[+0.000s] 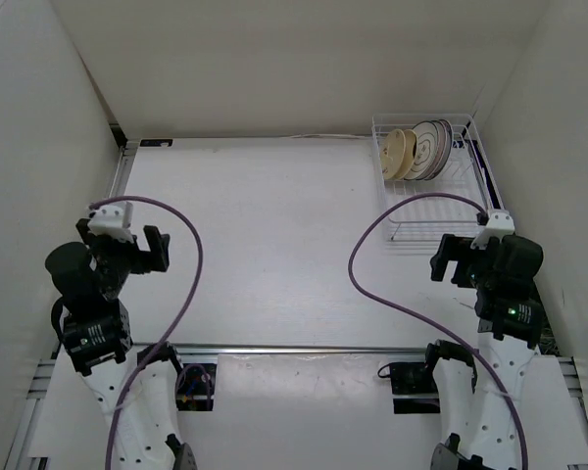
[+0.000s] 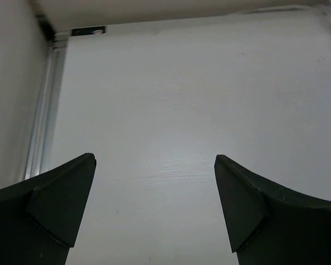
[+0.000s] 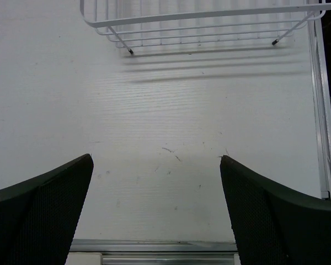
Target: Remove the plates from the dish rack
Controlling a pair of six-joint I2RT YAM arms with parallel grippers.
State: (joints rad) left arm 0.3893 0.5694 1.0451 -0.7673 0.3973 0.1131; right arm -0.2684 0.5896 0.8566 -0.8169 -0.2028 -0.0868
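The white wire dish rack (image 1: 470,191) stands at the far right of the table. Its near end also shows at the top of the right wrist view (image 3: 209,16). Several plates stand on edge in its far end: a small tan plate (image 1: 398,154) at the left and a white plate with thin dark rings (image 1: 428,149) behind it, with more plates stacked behind. My left gripper (image 1: 155,251) is open and empty over the left side of the table (image 2: 154,160). My right gripper (image 1: 453,260) is open and empty just near of the rack (image 3: 156,160).
White walls enclose the table on the left, far and right sides. A metal rail (image 1: 304,349) runs along the near edge. Purple cables (image 1: 367,255) loop from both arms over the table.
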